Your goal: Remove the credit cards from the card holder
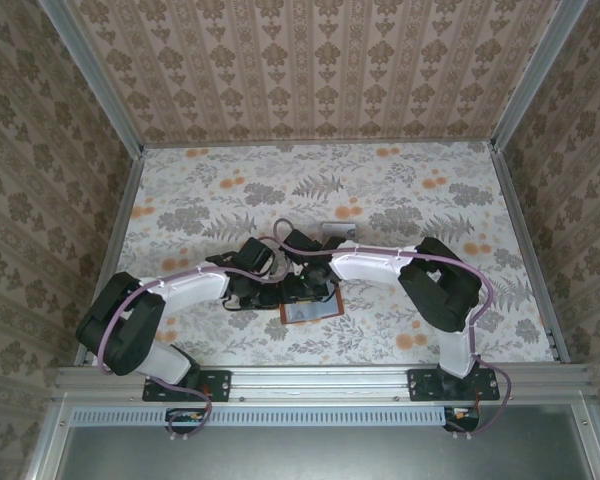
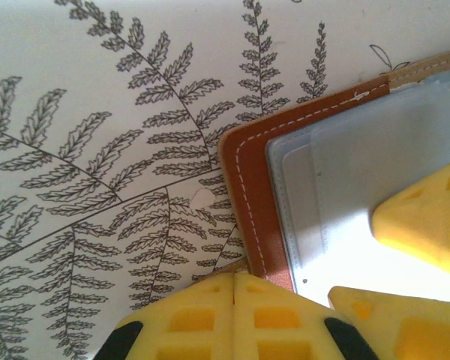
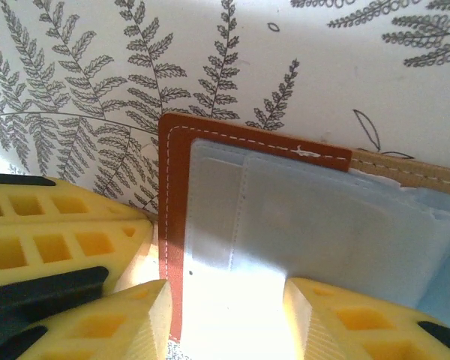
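Note:
The card holder point(image 1: 311, 311) lies open on the fern-print table, reddish-brown rim round a grey-blue lining point(image 3: 322, 217) with card slots. The credit cards cannot be told apart from the pale lining. My left gripper point(image 2: 234, 276) is shut, and its yellow fingertips rest at the holder's brown edge point(image 2: 251, 187). My right gripper point(image 3: 225, 291) is open over the lining. One finger point(image 3: 127, 322) sits at the brown rim and the other further in. Both grippers meet above the holder in the top view, left point(image 1: 273, 287) and right point(image 1: 302, 284).
Patterned walls and aluminium rails point(image 1: 120, 230) fence the table on three sides. A small pale object point(image 1: 339, 230) lies just behind the right arm. Both arms point(image 1: 380, 268) crowd the middle of the floral tabletop point(image 1: 210, 190).

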{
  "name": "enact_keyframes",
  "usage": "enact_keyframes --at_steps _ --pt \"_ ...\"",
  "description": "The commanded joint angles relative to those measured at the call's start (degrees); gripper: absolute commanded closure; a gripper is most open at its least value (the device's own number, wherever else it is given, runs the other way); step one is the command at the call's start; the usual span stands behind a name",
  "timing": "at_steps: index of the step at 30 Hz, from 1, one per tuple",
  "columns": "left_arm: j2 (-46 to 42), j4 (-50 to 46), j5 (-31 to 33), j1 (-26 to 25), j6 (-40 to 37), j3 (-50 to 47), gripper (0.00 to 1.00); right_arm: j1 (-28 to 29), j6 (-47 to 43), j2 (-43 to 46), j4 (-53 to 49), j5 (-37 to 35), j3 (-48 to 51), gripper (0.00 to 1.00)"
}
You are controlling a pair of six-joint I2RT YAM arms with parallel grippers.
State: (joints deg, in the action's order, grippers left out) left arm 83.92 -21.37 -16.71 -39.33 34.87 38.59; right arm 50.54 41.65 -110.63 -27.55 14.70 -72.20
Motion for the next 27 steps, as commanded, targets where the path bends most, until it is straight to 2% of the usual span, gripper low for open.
enact_keyframes --at_steps 1,12,27 --pt "-0.42 -1.84 -0.25 0.28 -1.43 -1.41 0.97 0.69 -1.39 0.08 -7.52 -5.81 -0.26 0.51" --pt "-0.45 -1.66 -0.43 0.42 -1.5 -1.5 0.97 1.74 -2.45 1.63 -13.68 -12.57 -2.84 0.43" --pt "-0.13 -1.31 -0.6 0.44 -1.41 -1.41 0.97 1.74 -3.55 4.55 -18.52 -16.69 -2.93 0.45"
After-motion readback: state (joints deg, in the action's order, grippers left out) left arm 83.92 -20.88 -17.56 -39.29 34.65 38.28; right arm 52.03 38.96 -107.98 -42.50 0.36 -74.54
